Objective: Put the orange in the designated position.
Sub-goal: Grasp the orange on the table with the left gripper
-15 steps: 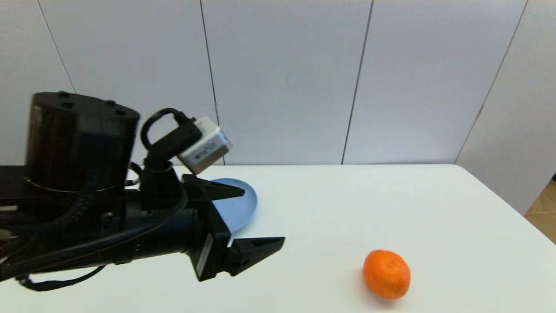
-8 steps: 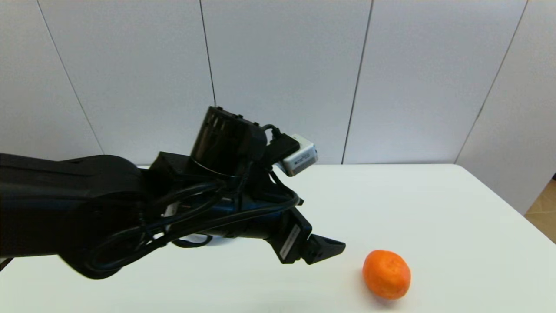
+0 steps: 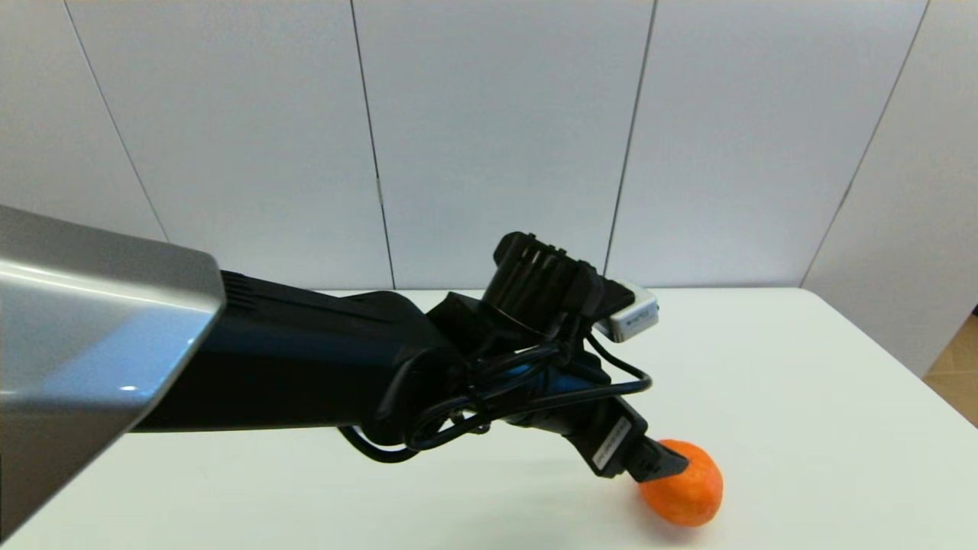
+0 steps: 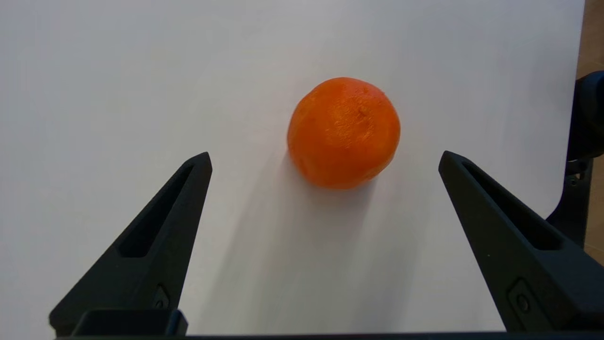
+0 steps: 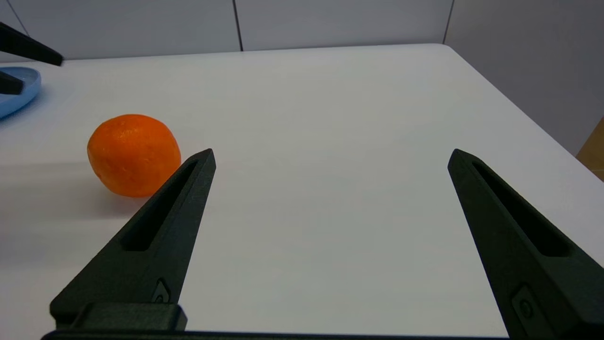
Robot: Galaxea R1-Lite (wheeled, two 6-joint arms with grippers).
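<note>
Head view: left gripper (image 4: 324, 158), jaws wide and empty, nears the orange (image 3: 684, 485) by the table (image 3: 802, 367) edge.

A: What does the left arm (image 3: 306, 374) look like?
B: A silver-grey shell near the camera, then a glossy black forearm. Black cables (image 3: 489, 397) loop round the wrist, beside a ribbed black housing (image 3: 539, 279).
A: Any markings?
B: A white label (image 3: 609, 446). A small white-grey camera box (image 3: 628, 315). The fingers (image 4: 155, 236) are matte black, tapered and slotted, each with a screw.
</note>
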